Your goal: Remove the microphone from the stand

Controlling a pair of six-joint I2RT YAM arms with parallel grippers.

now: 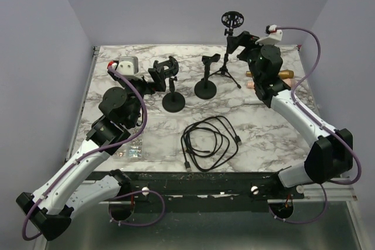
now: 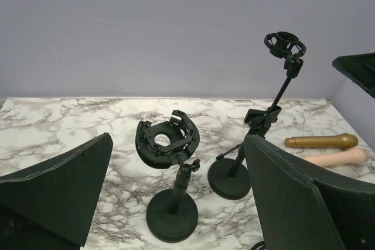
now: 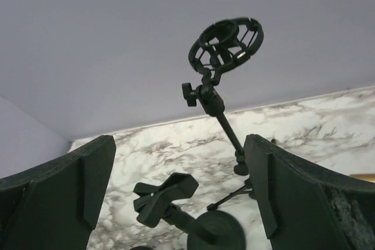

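Both arms reach across the marble table (image 1: pixel 263 139). Left gripper (image 1: pixel 153 79) and right gripper (image 1: pixel 240 42): fingers spread, holding nothing. Tripod stand (image 3: pixel 209 96): cradle empty, right gripper just beside its pole. Gold microphone (image 2: pixel 321 141) and pink microphone (image 2: pixel 343 156) lie flat, right of the tripod stand. Removal appears complete; any retreat should clear the pole without tipping it.

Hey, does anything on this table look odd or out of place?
All three stands, the tall stand, short stand and clip stand, hold nothing. The gold microphone and pink microphone lie flat on the table near its right edge, side by side.
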